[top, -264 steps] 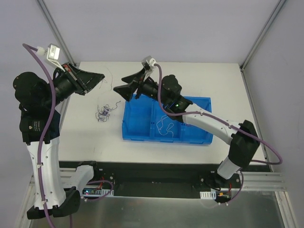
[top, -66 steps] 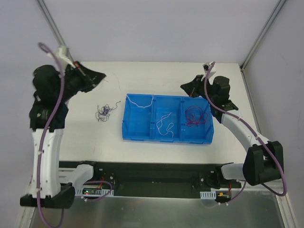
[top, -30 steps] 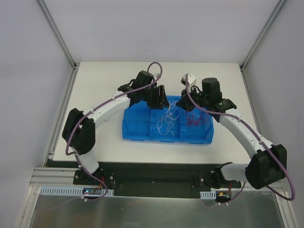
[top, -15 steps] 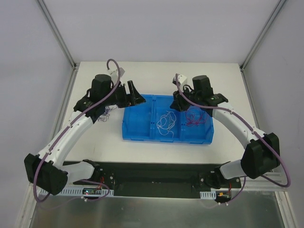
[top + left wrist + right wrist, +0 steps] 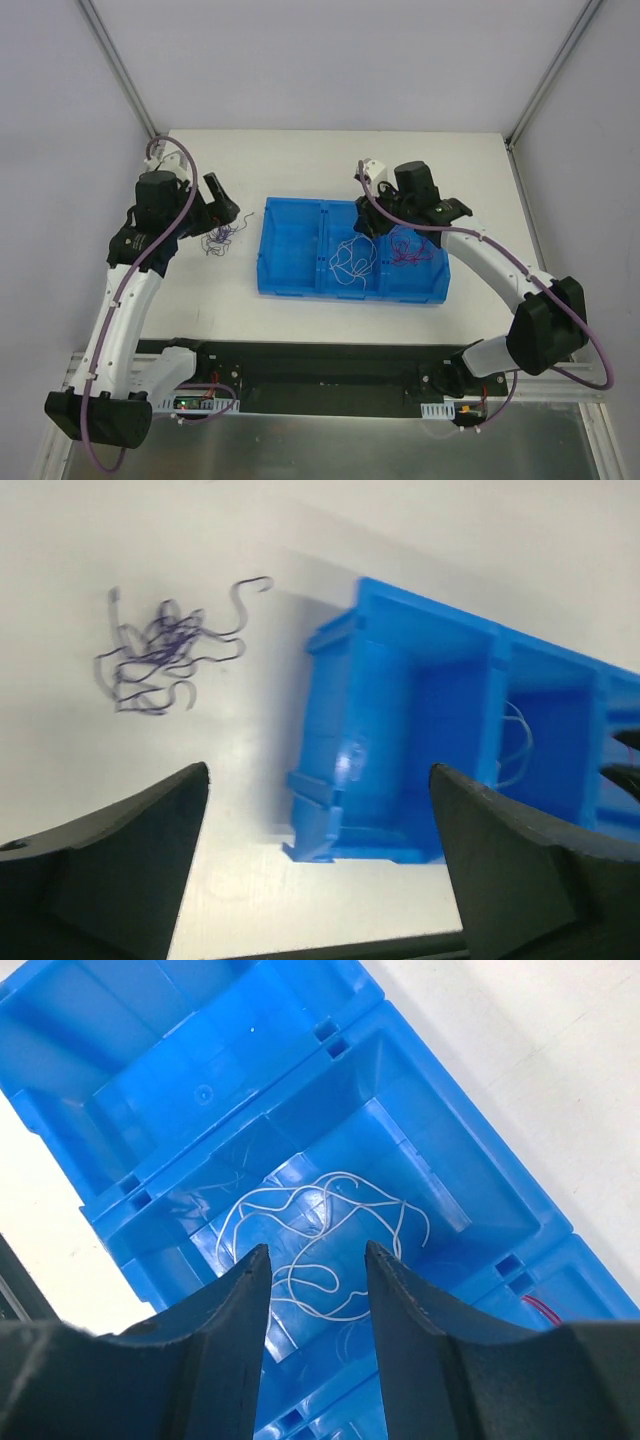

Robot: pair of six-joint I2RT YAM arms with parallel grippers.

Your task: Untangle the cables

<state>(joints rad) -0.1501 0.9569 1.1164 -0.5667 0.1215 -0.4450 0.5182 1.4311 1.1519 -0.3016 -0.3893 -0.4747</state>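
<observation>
Swung away from the bin's left corner since half a second ago, the left gripper (image 5: 222, 205) now hangs over the white table (image 5: 300, 160) at centre left of the top view, just above a small clump of dark purple cables (image 5: 218, 238). In its wrist view the fingers stand wide apart with nothing between them, the purple clump lies at upper left, and the blue three-compartment bin (image 5: 300, 284) is at right. The right gripper (image 5: 365, 222) has barely shifted and hovers over the bin's middle compartment. Its fingers are only narrowly parted and hold nothing. Loose white cables (image 5: 350, 265) lie curled on that compartment's floor, and red cables (image 5: 410, 248) lie in the compartment to its right.
</observation>
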